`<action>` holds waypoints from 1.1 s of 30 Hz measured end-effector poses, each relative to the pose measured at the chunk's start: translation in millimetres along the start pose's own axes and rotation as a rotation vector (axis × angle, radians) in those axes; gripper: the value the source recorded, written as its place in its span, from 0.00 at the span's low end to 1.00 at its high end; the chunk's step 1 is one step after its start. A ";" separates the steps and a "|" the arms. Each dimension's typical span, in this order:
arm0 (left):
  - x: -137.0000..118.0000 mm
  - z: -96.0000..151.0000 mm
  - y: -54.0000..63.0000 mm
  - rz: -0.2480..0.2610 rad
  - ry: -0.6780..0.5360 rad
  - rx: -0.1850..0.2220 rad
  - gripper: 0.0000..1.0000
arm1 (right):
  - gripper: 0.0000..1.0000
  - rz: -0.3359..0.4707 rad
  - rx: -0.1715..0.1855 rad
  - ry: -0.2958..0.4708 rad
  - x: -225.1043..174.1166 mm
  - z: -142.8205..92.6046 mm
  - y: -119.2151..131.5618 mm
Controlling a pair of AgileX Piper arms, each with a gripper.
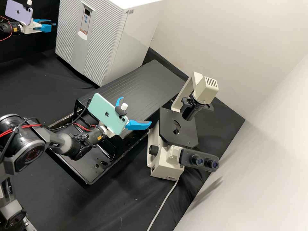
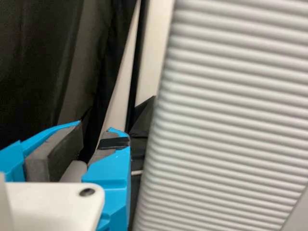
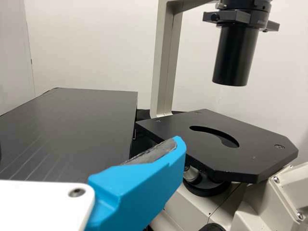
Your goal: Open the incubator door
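Note:
The incubator (image 1: 134, 35) stands at the back left, with its ribbed front door (image 1: 102, 38) looking closed. My left gripper (image 1: 51, 25) is at the upper left, beside the front's left edge, its fingers apart. In the left wrist view, the ribbed incubator front (image 2: 231, 110) lies close alongside the left gripper (image 2: 95, 137), whose two padded fingers have a gap between them and do not touch the ribs. My right gripper (image 1: 135, 110) stands open over the black tray's far end, left of the microscope. One of its blue fingers (image 3: 139, 192) shows large in the right wrist view.
A microscope (image 1: 178, 128) with a cable stands right of center. Between it and the incubator lies a dark, flat-topped panel (image 1: 138, 85). A wet black tray (image 1: 88, 179) sits under the right arm. Pale walls rise behind and to the right.

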 end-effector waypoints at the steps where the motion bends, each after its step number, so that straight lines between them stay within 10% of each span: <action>1: 1.1 1.5 2.5 0.007 -0.006 0.005 0.00 | 1.00 0.000 0.000 0.000 0.0 0.0 0.0; 21: -1.6 13.1 15.8 0.021 -0.052 0.009 0.00 | 1.00 0.000 0.000 0.000 0.0 0.0 0.0; 22: -1.8 13.0 15.0 0.017 -0.053 0.005 1.00 | 1.00 0.000 0.000 0.000 0.0 0.0 0.0; 33: -6.6 10.2 4.5 0.009 -0.056 -0.022 1.00 | 1.00 0.000 0.000 0.000 0.0 0.0 0.0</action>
